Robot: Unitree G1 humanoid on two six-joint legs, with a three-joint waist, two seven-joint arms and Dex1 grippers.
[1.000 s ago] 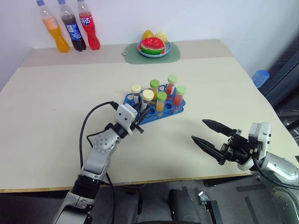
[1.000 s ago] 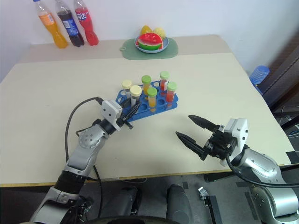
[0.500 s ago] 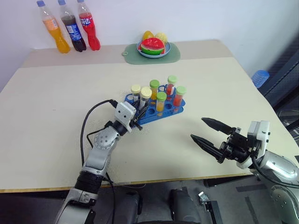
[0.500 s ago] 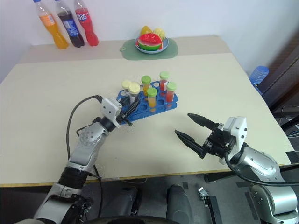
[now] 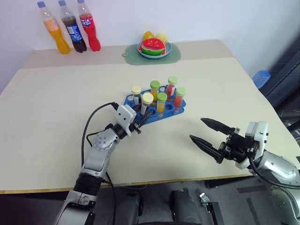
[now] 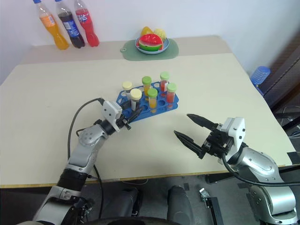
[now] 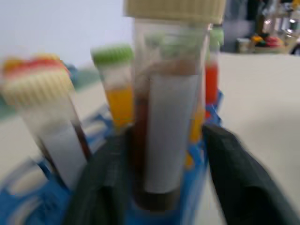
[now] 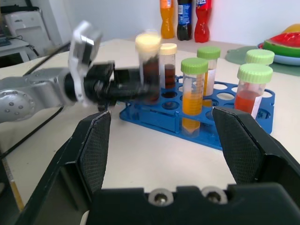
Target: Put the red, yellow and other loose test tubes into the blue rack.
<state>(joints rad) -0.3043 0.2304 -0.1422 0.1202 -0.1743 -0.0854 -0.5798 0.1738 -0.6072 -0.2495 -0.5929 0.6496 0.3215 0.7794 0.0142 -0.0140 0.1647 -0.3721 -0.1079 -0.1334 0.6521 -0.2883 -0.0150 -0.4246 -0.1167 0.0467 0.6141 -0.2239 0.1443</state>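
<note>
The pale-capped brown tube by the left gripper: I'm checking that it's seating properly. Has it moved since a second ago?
Yes. The pale-capped brown tube has sunk lower against the blue rack, its cap nearer the neighbouring caps' level, between the left gripper's fingers.

Glossy blue plastic rack (image 5: 161,111), clear tubes (image 5: 146,104), matt table (image 5: 56,103)

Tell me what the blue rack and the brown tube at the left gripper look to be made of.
Blue rack: looks like glossy moulded plastic, uniform bright colour with neat round holes. Brown tube: clear wall showing dark liquid, probably plastic though glass cannot be excluded; pale ribbed cap looks plastic; white matte strip looks like a paper label.
</note>
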